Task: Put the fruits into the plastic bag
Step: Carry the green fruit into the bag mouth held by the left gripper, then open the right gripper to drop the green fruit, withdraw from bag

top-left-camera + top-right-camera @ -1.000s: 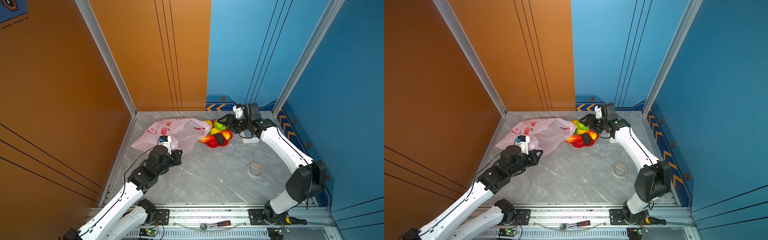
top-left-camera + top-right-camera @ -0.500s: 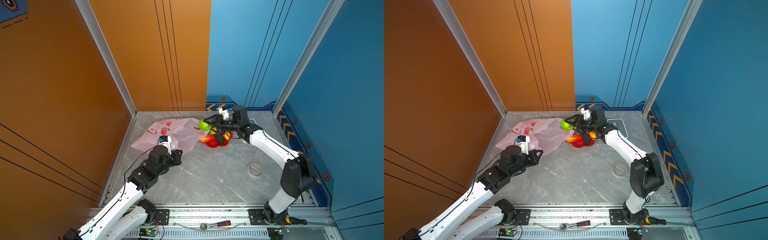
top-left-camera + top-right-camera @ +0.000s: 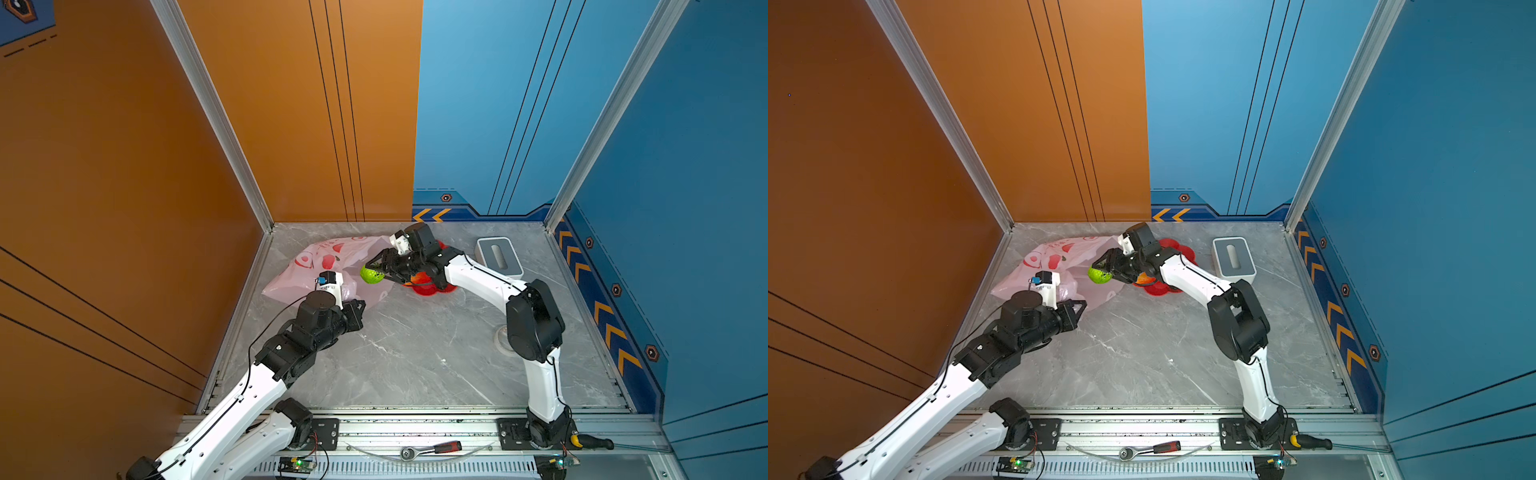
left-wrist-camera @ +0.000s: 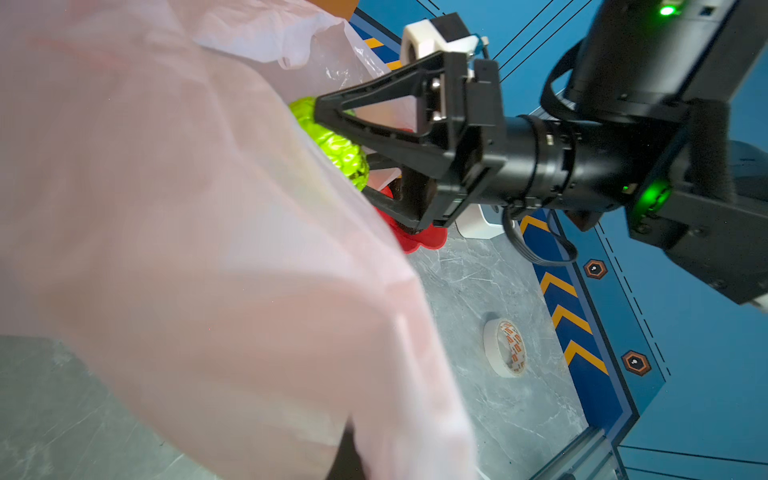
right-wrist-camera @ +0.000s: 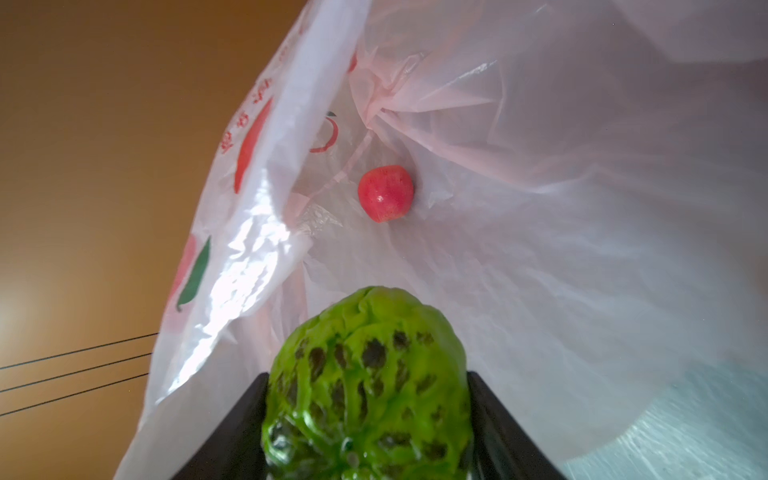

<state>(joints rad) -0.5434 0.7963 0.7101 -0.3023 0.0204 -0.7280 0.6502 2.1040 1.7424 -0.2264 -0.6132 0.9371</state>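
Bright green fruit (image 5: 368, 374) (dark-mottled), red apple (image 5: 385, 198), pale pink bag (image 5: 540, 208) printed red.

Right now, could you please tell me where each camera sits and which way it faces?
Top views: high above the front rail, looking down on the table; both arms show.
Left wrist: beside the plastic bag, facing the right arm; its own arm hardly shows.
Right wrist: behind its jaws gripping the green fruit, looking into the bag at the red apple.
Shared: every view shows the green fruit.
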